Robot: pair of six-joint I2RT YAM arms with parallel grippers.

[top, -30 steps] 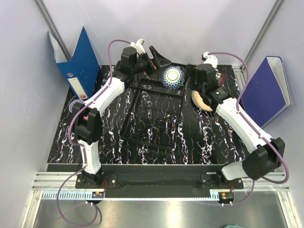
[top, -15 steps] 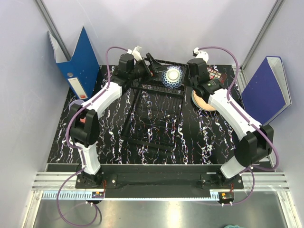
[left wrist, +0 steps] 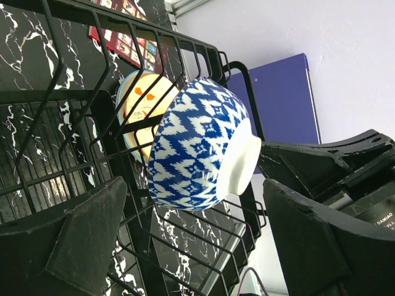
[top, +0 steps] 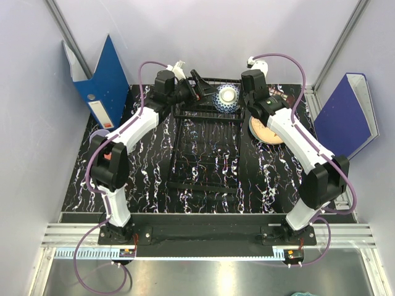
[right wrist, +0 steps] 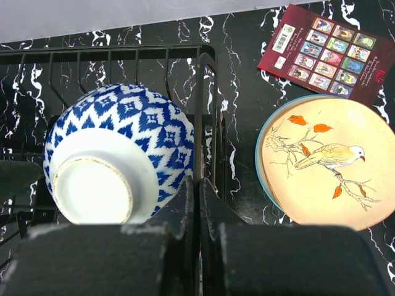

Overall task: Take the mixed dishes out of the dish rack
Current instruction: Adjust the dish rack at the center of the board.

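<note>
The black wire dish rack (top: 203,154) lies mid-table with its raised basket end at the far side. A blue-and-white bowl (top: 226,97) sits bottom-up in that basket (right wrist: 123,52). My right gripper (right wrist: 197,191) is shut on the basket's right rim wire, right beside the bowl (right wrist: 117,154); from above it (top: 244,105) stands at the rack's far right corner. My left gripper (top: 202,86) is open at the basket's far left. The bowl (left wrist: 197,145) lies ahead between its spread fingers, untouched. A cream orange-patterned plate (right wrist: 330,160) lies on the table right of the rack.
A dark red printed booklet with small pictures lies beyond the plate (top: 266,132). Blue binders stand at the far left (top: 102,80) and at the right (top: 349,117). Grey walls close in the table on three sides.
My right gripper has moved in to the basket's right rim and shut on the wire. The rack has swung from askew to nearly square. The left gripper has stayed open.
</note>
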